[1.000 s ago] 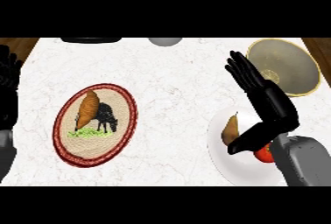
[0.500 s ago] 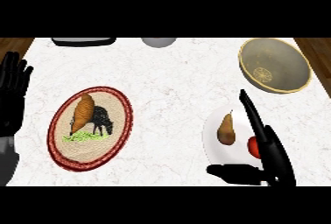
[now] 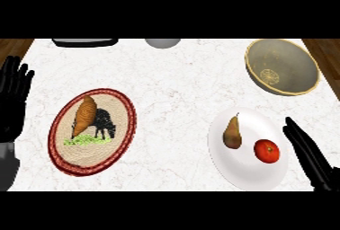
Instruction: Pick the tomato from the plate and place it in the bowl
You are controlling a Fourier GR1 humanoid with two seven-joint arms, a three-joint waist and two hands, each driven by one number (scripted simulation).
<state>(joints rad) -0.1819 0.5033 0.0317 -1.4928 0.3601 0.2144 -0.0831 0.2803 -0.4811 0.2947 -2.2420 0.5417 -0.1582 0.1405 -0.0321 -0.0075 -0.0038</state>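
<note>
A pale marbled counter (image 3: 179, 81) fills the frame. At left lies a woven red-rimmed plate (image 3: 123, 134); at lower right the smooth white plate (image 3: 249, 173) holds a pear (image 3: 232, 132) and the glossy round tomato (image 3: 267, 151). The matte bowl (image 3: 282, 66) waits upper right. The right hand (image 3: 306, 150), fingers straight, hangs just beside the tomato, seemingly poised to grasp; the left hand (image 3: 13, 94) rests open at the left edge.

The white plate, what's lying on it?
On the white plate lie a tomato and a brown pear, apart. The right hand hangs just beside its right rim.
</note>
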